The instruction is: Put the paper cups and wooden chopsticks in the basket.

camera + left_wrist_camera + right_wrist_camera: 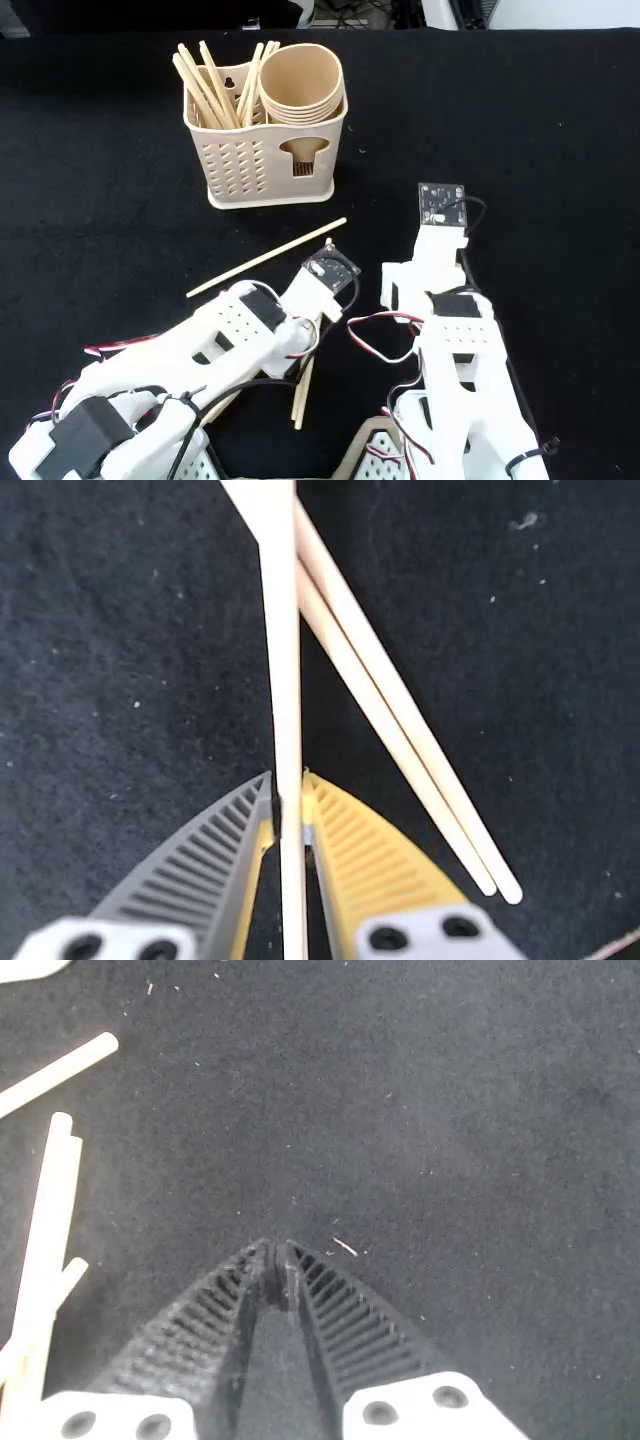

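The beige basket (262, 168) stands at the back, with a stack of paper cups (302, 80) in its right half and several wooden chopsticks (214, 84) in its left. One chopstick (265, 258) lies loose in front of the basket. My left gripper (290, 790) is low over the table, shut on a chopstick (284, 680) that runs between its jaws. Two more chopsticks (400, 730) (303, 388) lie side by side just beside it, seen under the left arm in the high view. My right gripper (277, 1255) is shut on nothing over bare cloth; the loose chopstick's end (58, 1068) lies farther off.
Black cloth (540, 150) covers the table. A perforated white piece (380, 462) sits at the front edge between the two arm bases. Loose cables (375, 335) hang between the arms. Open cloth lies right of the basket.
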Controlling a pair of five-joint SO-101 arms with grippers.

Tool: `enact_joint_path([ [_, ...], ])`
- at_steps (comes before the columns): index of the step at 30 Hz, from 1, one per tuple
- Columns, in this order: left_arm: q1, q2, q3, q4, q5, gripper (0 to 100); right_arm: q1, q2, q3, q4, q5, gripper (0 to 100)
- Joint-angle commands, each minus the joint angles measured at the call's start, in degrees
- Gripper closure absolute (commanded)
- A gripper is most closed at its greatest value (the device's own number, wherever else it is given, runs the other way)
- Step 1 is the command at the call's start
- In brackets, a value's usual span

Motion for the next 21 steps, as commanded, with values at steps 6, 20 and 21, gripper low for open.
enact_joint_path([
  [6, -0.04, -8.97, -1.80, 2.02, -2.02, 97, 0.18, -1.63, -0.13, -2.55, -0.09, 98.4],
  [20, -9.63, -40.18, -1.98, 7.47, -11.60, 97, 0.18, -1.63, 0.22, -2.81, -0.09, 98.4],
  [21, -10.07, -43.08, -2.07, 7.30, -11.60, 97, 0.18, -1.63, 0.22, -2.81, -0.09, 98.4],
])
